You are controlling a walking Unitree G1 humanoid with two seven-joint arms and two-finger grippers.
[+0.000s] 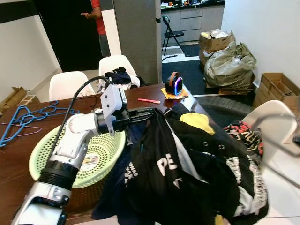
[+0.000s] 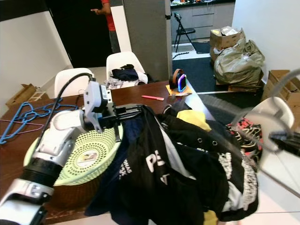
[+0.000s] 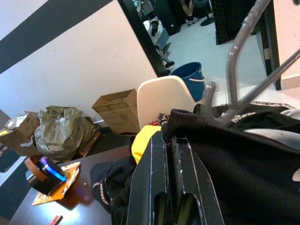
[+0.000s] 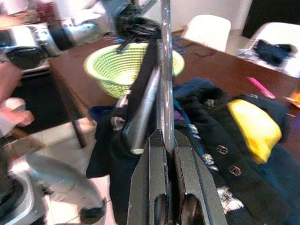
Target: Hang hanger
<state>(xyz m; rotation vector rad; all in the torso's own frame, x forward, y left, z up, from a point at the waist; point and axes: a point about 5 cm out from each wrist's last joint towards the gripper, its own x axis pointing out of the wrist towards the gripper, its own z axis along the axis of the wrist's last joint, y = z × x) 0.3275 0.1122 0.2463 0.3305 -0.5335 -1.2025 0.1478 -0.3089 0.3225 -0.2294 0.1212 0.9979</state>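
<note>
L gripper (image 1: 149, 112) pinches black shirt (image 1: 187, 173) beside green basket (image 1: 42, 161); R gripper (image 4: 165, 143) clamps grey hanger (image 4: 165, 70). Risk: shirt's weight could slide it off the hanger, or snag.

Even, diffuse indoor light; white walls (image 1: 262, 28) read bright, the doorway (image 1: 65, 33) very dark. The dark garments (image 1: 197, 173) lose fold detail. A grey bar (image 2: 262, 140) is smeared, probably by motion. The right wrist view is softly blurred near its edges.
</note>
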